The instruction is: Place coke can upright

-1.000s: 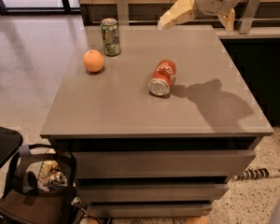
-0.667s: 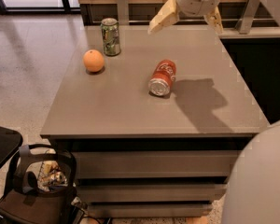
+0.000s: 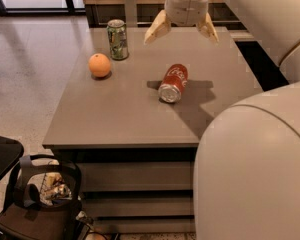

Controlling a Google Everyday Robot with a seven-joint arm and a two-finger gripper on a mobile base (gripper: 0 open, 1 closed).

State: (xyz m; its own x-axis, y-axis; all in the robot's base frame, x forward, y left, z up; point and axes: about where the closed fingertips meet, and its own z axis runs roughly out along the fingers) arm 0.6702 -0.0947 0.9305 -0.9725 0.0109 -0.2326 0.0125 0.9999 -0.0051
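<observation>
The coke can [image 3: 173, 82] lies on its side on the grey table [image 3: 115, 119], a little right of the table's middle. Its silver end faces the near edge and its red body with white script points toward the far edge.

In the camera view, the arm [image 3: 255, 164] fills the right side of the picture as a broad cream mass and reaches up and over toward the far edge of the table. Its wrist hangs downward there. The gripper [image 3: 181, 39] is held above the far part of the table, its two pale fingers [image 3: 156, 28] spread wide apart and gripping nothing.

The coke can sits nearer the camera than the gripper, below the gap between the fingers and clear of both. The arm's shadow falls on the table just beside the can.

An orange [image 3: 99, 65] rests to the left of the can, and a green-and-white can [image 3: 118, 39] stands upright behind the orange.
</observation>
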